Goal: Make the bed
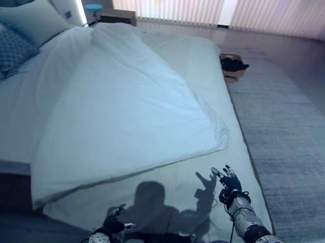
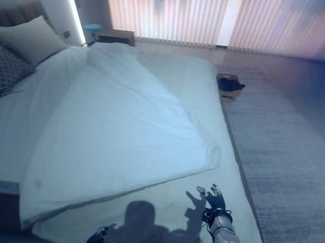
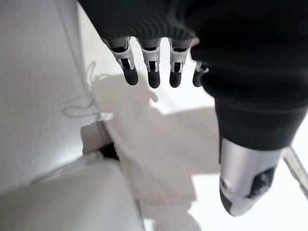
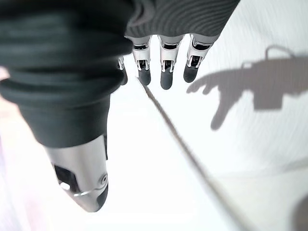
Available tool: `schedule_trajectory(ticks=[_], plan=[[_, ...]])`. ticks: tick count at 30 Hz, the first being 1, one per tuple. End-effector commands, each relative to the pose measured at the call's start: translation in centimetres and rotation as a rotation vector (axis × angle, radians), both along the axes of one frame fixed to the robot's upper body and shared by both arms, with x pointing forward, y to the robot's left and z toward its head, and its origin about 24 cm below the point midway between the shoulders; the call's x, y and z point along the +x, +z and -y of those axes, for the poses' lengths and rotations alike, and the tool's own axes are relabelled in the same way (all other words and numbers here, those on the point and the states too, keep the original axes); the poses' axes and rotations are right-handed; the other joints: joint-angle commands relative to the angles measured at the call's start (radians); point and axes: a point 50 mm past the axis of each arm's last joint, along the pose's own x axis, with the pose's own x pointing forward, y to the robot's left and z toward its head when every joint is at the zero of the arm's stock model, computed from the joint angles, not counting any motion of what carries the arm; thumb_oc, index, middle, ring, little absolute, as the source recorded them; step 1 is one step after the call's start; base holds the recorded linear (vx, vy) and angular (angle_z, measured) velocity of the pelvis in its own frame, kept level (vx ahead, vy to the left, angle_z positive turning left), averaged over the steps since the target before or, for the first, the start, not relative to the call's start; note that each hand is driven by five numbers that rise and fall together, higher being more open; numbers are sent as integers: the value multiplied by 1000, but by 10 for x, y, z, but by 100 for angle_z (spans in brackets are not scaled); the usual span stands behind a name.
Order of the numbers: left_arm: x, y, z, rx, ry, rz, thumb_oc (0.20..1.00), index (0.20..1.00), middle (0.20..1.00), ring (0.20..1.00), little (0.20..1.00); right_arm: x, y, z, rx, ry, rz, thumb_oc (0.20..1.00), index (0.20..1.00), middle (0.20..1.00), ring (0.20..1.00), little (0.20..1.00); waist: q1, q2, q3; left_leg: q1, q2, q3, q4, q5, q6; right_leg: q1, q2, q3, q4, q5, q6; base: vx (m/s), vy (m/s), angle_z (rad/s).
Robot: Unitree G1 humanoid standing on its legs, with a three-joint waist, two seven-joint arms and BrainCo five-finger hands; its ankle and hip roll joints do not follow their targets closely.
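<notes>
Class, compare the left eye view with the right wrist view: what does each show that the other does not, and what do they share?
Left eye view alone: the whole bed, with the white duvet lying askew, pillows at the head, a box on the grey carpet, and the left hand low at the foot. Right wrist view alone: the right hand's fingers up close, straight and holding nothing. Shared: the right hand over the pale sheet.

A bedroom in a home. A wide bed (image 1: pixel 208 75) with a rumpled white duvet (image 1: pixel 125 108) takes up the middle, pillows (image 1: pixel 31 19) at its far left end. A grey rug (image 1: pixel 281 138) lies to the right, and tall curtains (image 1: pixel 174 5) cover the far wall.
</notes>
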Motion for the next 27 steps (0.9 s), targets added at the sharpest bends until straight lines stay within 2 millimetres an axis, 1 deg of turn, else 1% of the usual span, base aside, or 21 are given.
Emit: schedule_trajectory(ticks=[1, 2, 3, 4, 5, 6, 7, 8, 9, 11, 12, 13, 14, 16, 17, 19, 21, 22, 23, 27], plan=[[11, 7, -3, 7, 4, 53, 1000, 1000, 1000, 1000, 1000, 34, 45, 16, 65, -125, 215, 1000, 1000, 1000, 1000, 1000, 19, 3, 49, -58, 12, -45, 90, -37, -27, 98, 6, -21, -27, 200, 28, 126, 148, 32], [12, 8, -5, 15, 9, 60, 1000, 1000, 1000, 1000, 1000, 39, 50, 16, 92, -151, 234, 1000, 1000, 1000, 1000, 1000, 22, 13, 59, -46, 9, -41, 82, -48, -22, 74, -10, -47, -29, 187, 23, 216, 199, 31], [16, 10, -7, 21, 22, 71, 1000, 1000, 1000, 1000, 1000, 50, 61, 16, 122, -179, 265, 1000, 1000, 1000, 1000, 1000, 22, 21, 75, -31, 4, -43, 69, -56, -26, 34, -10, -66, -91, 158, 19, 156, 129, 11], [16, 10, -7, 21, 22, 72, 1000, 1000, 1000, 1000, 1000, 50, 61, 16, 123, -179, 266, 1000, 1000, 1000, 1000, 1000, 21, 21, 77, -30, 4, -44, 69, -57, -27, 36, -10, -68, -92, 157, 18, 125, 63, -15], [21, 12, -9, 22, 43, 83, 1000, 1000, 1000, 1000, 1000, 58, 71, 18, 141, -197, 295, 1000, 1000, 1000, 1000, 1000, 21, 28, 92, -27, 3, -48, 63, -62, -32, 5, -1, -75, -162, 138, 17, 67, 0, -26], [24, 13, -9, 17, 60, 96, 1000, 1000, 1000, 1000, 1000, 64, 79, 19, 157, -218, 319, 1000, 1000, 1000, 1000, 1000, 20, 24, 103, -29, -4, -49, 63, -65, -36, -7, -1, -75, -241, 138, 22, 108, -14, -12], [27, 15, -9, 16, 75, 107, 1000, 1000, 1000, 1000, 1000, 70, 85, 20, 173, -237, 334, 1000, 1000, 1000, 1000, 1000, 17, 21, 119, -24, -12, -51, 63, -74, -42, -10, 9, -76, -356, 163, 30, 108, -54, -1], [32, 17, -8, 13, 82, 122, 1000, 1000, 1000, 1000, 1000, 73, 90, 21, 189, -262, 346, 1000, 1000, 1000, 1000, 1000, 15, 14, 130, -25, -25, -53, 63, -78, -45, -28, 13, -65, -434, 192, 42, 195, -91, 8], [35, 19, -8, 18, 83, 134, 1000, 1000, 1000, 1000, 1000, 74, 92, 24, 218, -309, 349, 1000, 1000, 1000, 1000, 1000, -3, 15, 139, -20, -34, -69, 61, -87, -48, -45, 30, -20, -510, 236, 54, 152, -75, 4], [34, 18, -5, 9, 84, 136, 1000, 1000, 1000, 1000, 1000, 71, 91, 26, 225, -321, 353, 1000, 1000, 1000, 1000, 1000, 2, 15, 134, -25, -39, -77, 67, -87, -50, -22, 26, -17, -508, 227, 57, 102, -47, 41], [35, 18, 2, -9, 90, 143, 1000, 1000, 1000, 1000, 1000, 78, 99, 26, 253, -357, 362, 1000, 1000, 1000, 1000, 1000, 9, 22, 143, -32, -47, -87, 49, -82, -56, -7, 23, -27, -546, 253, 49, 41, -37, 73], [36, 18, 3, -10, 90, 144, 1000, 1000, 1000, 1000, 1000, 78, 99, 26, 253, -357, 363, 1000, 1000, 1000, 1000, 1000, 8, 23, 143, -32, -47, -88, 46, -81, -57, -6, 23, -29, -550, 255, 49, -13, -81, 59], [38, 19, 7, -26, 111, 159, 1000, 1000, 1000, 1000, 1000, 84, 108, 28, 263, -384, 374, 1000, 1000, 1000, 1000, 1000, 14, 30, 146, -48, -38, -90, 25, -64, -63, -7, 28, -52, -580, 273, 46, -2, -110, 12], [40, 19, 9, -36, 114, 165, 1000, 1000, 1000, 1000, 1000, 86, 110, 28, 265, -395, 372, 1000, 1000, 1000, 1000, 1000, 16, 32, 146, -61, -32, -93, 10, -49, -67, -11, 33, -60, -593, 279, 42, -7, -121, 7], [46, 23, 14, -48, 114, 189, 1000, 1000, 1000, 1000, 1000, 92, 119, 27, 268, -401, 385, 1000, 1000, 1000, 1000, 1000, 23, 36, 154, -80, -16, -100, -15, -28, -77, -20, 39, -73, -601, 277, 38, -13, -109, 18], [48, 24, 16, -58, 114, 198, 1000, 1000, 1000, 1000, 1000, 94, 121, 28, 265, -407, 381, 1000, 1000, 1000, 1000, 1000, 25, 38, 155, -88, -11, -105, -29, -17, -82, -29, 42, -80, -602, 276, 36, 5, -104, 18], [54, 28, 25, -83, 106, 226, 1000, 1000, 1000, 1000, 1000, 98, 127, 31, 258, -438, 373, 1000, 1000, 1000, 1000, 1000, 29, 43, 169, -98, 4, -118, -57, 0, -91, -44, 49, -92, -593, 266, 31, 32, -100, 11], [55, 28, 25, -83, 105, 227, 1000, 1000, 1000, 1000, 1000, 98, 127, 31, 258, -439, 374, 1000, 1000, 1000, 1000, 1000, 28, 43, 169, -98, 4, -118, -59, 1, -92, -45, 50, -92, -592, 265, 31, 29, -76, 8], [58, 29, 31, -102, 104, 235, 1000, 1000, 1000, 1000, 1000, 99, 130, 34, 268, -482, 369, 1000, 1000, 1000, 1000, 1000, 28, 47, 182, -105, 12, -125, -71, 11, -96, -60, 55, -94, -583, 259, 27, 17, -45, 8], [61, 31, 38, -115, 94, 247, 1000, 1000, 1000, 1000, 1000, 102, 137, 36, 269, -512, 373, 1000, 1000, 1000, 1000, 1000, 27, 51, 194, -109, 19, -130, -85, 17, -100, -73, 61, -101, -573, 251, 24, 31, -51, 4]])
